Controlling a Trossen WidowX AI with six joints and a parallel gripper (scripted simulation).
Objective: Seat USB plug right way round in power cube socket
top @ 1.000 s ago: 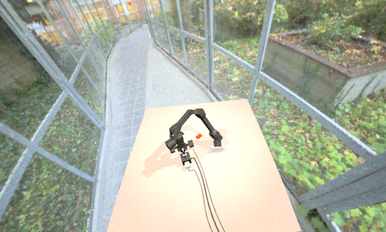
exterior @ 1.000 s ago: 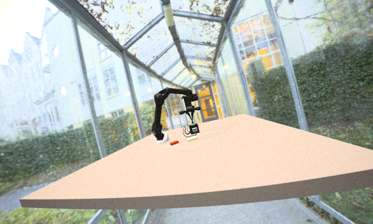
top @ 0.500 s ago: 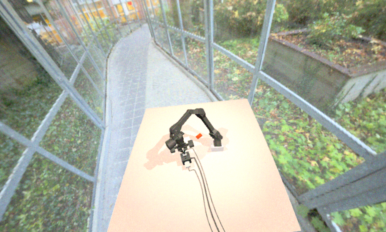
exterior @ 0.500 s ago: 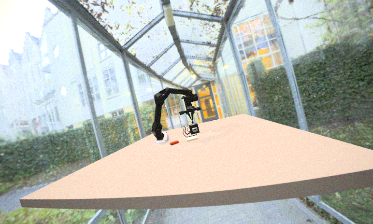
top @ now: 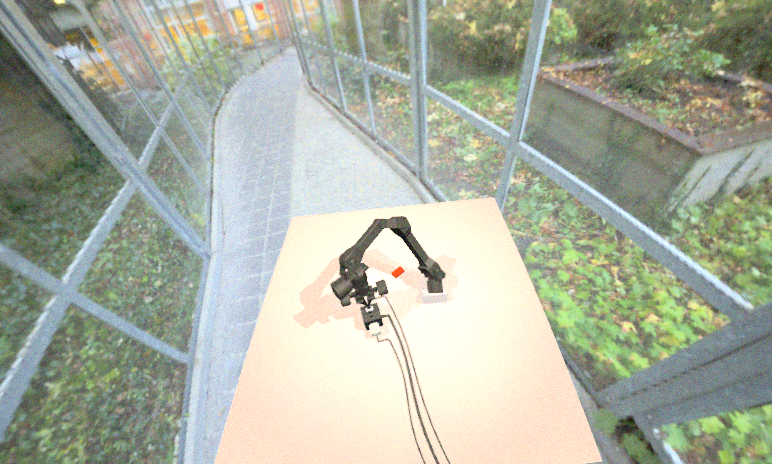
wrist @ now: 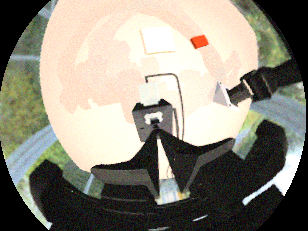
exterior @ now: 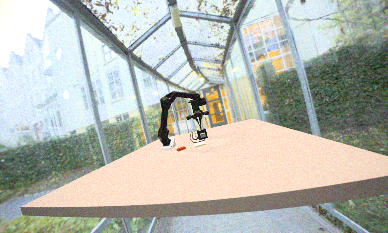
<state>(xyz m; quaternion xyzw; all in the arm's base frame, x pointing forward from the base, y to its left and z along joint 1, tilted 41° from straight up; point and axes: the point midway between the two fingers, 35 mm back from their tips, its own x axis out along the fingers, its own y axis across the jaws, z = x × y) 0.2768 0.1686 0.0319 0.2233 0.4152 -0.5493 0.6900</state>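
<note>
My fingers (top: 368, 303) (exterior: 200, 126) are drawn in almost completely, tips together save for the little that sits between them: I have the USB plug (wrist: 155, 121) by its end. It is at the socket on top of the dark power cube (top: 371, 315) (exterior: 201, 132) (wrist: 145, 126), right under my tips. How deep it sits, and which way round it is, I cannot tell; it is too small and my own tips crowd it

The cube stands on the pale surface (top: 464, 374) (exterior: 233, 161) (wrist: 110, 134), and my wrist hangs above it with the fingers pointing down. In my wrist view a pale block (wrist: 149, 93) juts from the cube's far side, and a thin dark cable (wrist: 181, 96) bends around beside it. A flat white pad (exterior: 199, 144) (wrist: 158, 40) lies near the cube, apart from it. A small red block (top: 397, 272) (exterior: 181, 148) (wrist: 199, 41) rests on the surface between the pad and my white base (top: 434, 297) (exterior: 171, 143) (wrist: 220, 98), touching neither
</note>
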